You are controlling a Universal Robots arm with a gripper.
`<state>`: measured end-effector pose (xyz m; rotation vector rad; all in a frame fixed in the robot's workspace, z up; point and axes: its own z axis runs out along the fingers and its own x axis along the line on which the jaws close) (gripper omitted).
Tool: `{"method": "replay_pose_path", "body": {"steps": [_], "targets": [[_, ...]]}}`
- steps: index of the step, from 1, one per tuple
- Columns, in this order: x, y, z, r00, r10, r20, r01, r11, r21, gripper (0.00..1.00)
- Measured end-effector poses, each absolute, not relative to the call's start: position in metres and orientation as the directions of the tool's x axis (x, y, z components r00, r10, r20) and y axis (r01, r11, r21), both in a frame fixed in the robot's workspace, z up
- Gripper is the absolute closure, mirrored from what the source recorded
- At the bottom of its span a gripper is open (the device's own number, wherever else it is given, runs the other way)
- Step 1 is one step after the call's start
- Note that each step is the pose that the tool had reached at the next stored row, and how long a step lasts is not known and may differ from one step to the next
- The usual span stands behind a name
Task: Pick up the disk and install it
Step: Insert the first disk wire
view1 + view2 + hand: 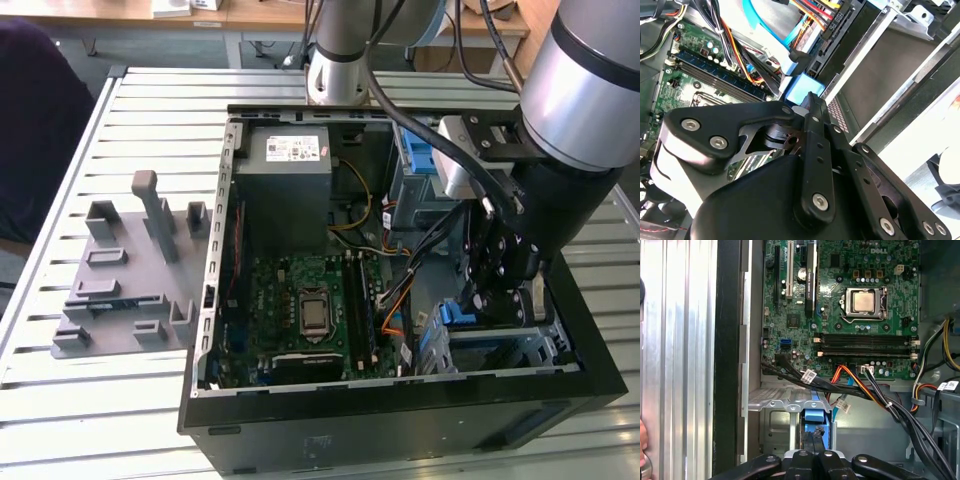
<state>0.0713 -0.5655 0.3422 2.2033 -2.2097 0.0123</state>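
The gripper (483, 300) hangs over the drive cage (548, 342) in the near corner of the computer case (400, 405), on the exterior view's right, its fingers drawn close together (whether they nip anything, I cannot tell). The disk (817, 415) lies straight beyond the fingertips, its blue rail end at or just off them. Its long axis seemingly runs along the cage toward the exterior view's right.

Exterior view high over computer case (400, 425); first wrist view close on motherboard (800, 325) (685, 75), second mostly on gripper.
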Motion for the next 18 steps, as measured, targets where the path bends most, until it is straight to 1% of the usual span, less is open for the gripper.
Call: {"method": "replay_pose_path", "body": {"steps": [10, 18], "targets": [[0.0757, -0.5655, 0.3433, -0.003, -1.0, 0.021, -1.0, 0.003, 0.009, 0.89], [0.0758, -0.5654, 0.3505, -0.003, -1.0, 0.021, -1.0, 0.003, 0.007, 0.89]]}}
